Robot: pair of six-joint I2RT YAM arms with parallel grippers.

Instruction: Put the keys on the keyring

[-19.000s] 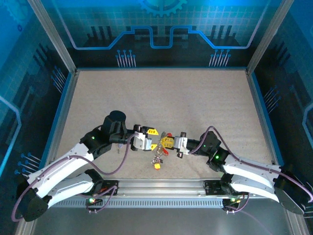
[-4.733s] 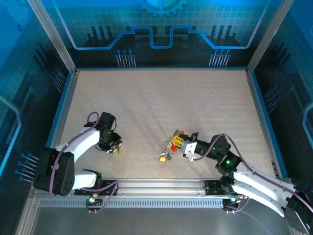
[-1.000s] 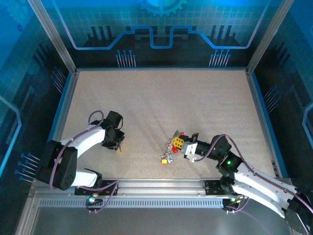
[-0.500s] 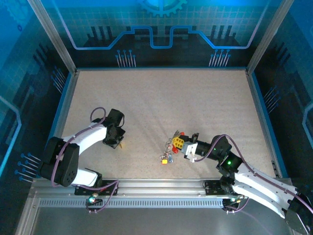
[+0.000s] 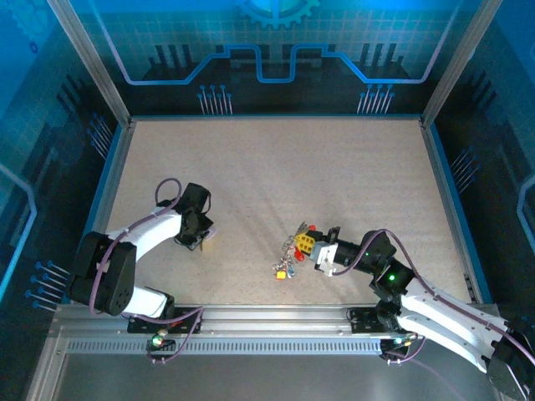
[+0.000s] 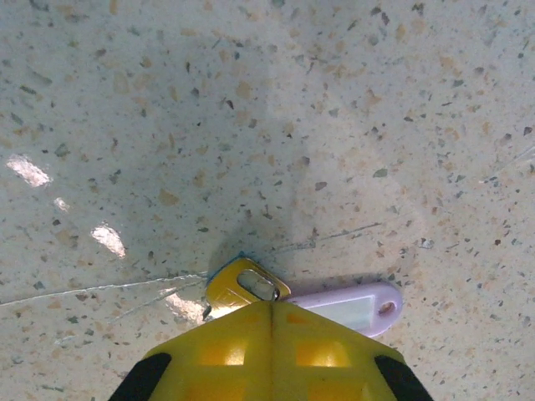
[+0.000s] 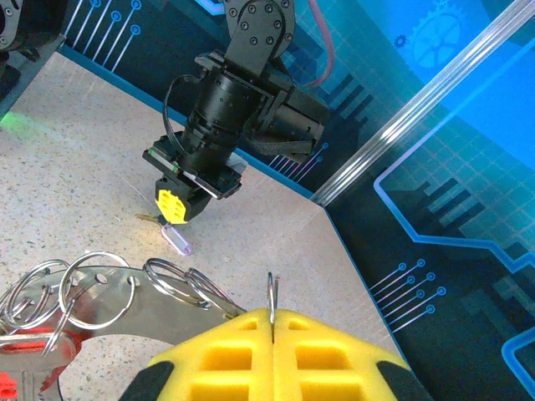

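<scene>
My left gripper (image 6: 272,306) (image 5: 201,241) is down at the table on the left, shut on a key with a yellow head (image 6: 236,284). A pale purple tag (image 6: 355,306) pokes out beside it on the surface. In the right wrist view that gripper (image 7: 178,205) stands over the purple tag (image 7: 177,239). My right gripper (image 7: 272,314) (image 5: 315,250) is shut on a thin wire loop (image 7: 271,290) of the keyring (image 7: 117,313), a flat grey plate with several wire rings. Red and yellow keys (image 5: 284,267) hang from the keyring (image 5: 292,247) above the table.
A speckled beige table (image 5: 276,167) is fenced by a blue rail (image 5: 107,192) and metal posts (image 7: 435,92). Open floor stretches behind both grippers. The gap between the left gripper and the keyring is about a gripper's length.
The left gripper's jaws have closed on the key over the last second, and the left arm shifted slightly. The right gripper and keyring have stayed put.
</scene>
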